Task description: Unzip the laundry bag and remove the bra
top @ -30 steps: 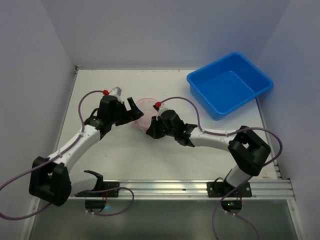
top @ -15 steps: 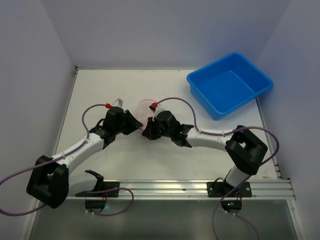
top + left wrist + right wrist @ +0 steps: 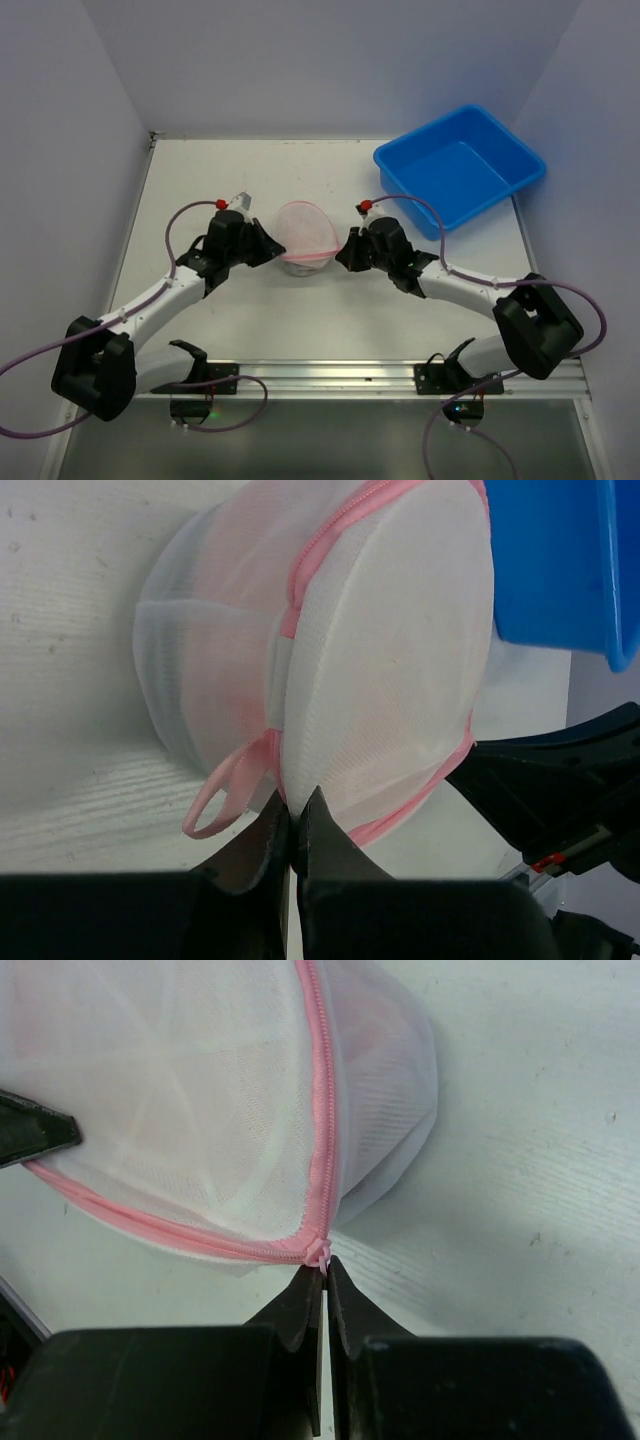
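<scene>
- One laundry bag [image 3: 305, 237] is counted, of white mesh with pink trim.
- One pink loop [image 3: 225, 790] is seen on it.
- One blue tub [image 3: 458, 175] is counted.
- Two arms are counted: the left arm [image 3: 160, 295] and the right arm [image 3: 455, 288].
- Two grippers are counted: the left gripper [image 3: 293, 820] and the right gripper [image 3: 325, 1280].
- One table [image 3: 300, 310] is seen beneath everything.
</scene>
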You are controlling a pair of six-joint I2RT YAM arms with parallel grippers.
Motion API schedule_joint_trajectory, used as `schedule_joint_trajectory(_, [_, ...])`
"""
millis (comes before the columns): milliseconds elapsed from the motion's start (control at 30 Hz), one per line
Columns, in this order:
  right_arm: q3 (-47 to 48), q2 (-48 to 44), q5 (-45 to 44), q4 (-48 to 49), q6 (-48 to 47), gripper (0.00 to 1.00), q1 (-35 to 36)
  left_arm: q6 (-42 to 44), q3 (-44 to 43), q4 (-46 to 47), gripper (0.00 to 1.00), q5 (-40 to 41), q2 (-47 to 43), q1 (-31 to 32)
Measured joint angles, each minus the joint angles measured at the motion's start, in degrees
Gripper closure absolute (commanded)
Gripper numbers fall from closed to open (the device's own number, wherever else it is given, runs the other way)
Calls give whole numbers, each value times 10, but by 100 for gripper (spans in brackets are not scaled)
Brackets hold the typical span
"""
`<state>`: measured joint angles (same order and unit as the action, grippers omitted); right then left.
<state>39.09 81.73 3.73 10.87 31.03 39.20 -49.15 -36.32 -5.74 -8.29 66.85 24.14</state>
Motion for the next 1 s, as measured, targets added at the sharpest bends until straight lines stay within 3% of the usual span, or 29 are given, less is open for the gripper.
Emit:
schedule_joint_trajectory(200, [16,-19,19,-28,-23,100,-6,102,-82,-42,96,-37,47,-9])
schedule_joint_trajectory(400, [44,22,37,-34,7,100,35,153,-195,-61,57,-45,160,-29])
schedule_joint_trajectory(433, [53,35,43,-32,19,100,49,154,-210,-59,38,-46,174,-32])
schedule_joint_trajectory(467, [64,48,50,-31,30,100,62,158,-226,-57,25,-50,190,-36])
schedule_joint_trajectory(533, [88,73,61,-24,52,100,86,147,-242,-51,6,-58,207,-43])
schedule_joint_trajectory(567, [102,85,63,-22,61,100,95,140,-240,-50,2,-61,206,-48])
schedule_joint_trajectory(767, [172,133,62,3,90,100,107,96,-140,-41,1,-26,101,-64])
schedule_joint_trajectory(900, [183,143,60,11,96,100,107,64,-74,-26,13,-27,41,-64])
schedule_joint_trajectory(1000, [184,150,58,11,98,100,110,35,-45,-3,30,-35,44,-56])
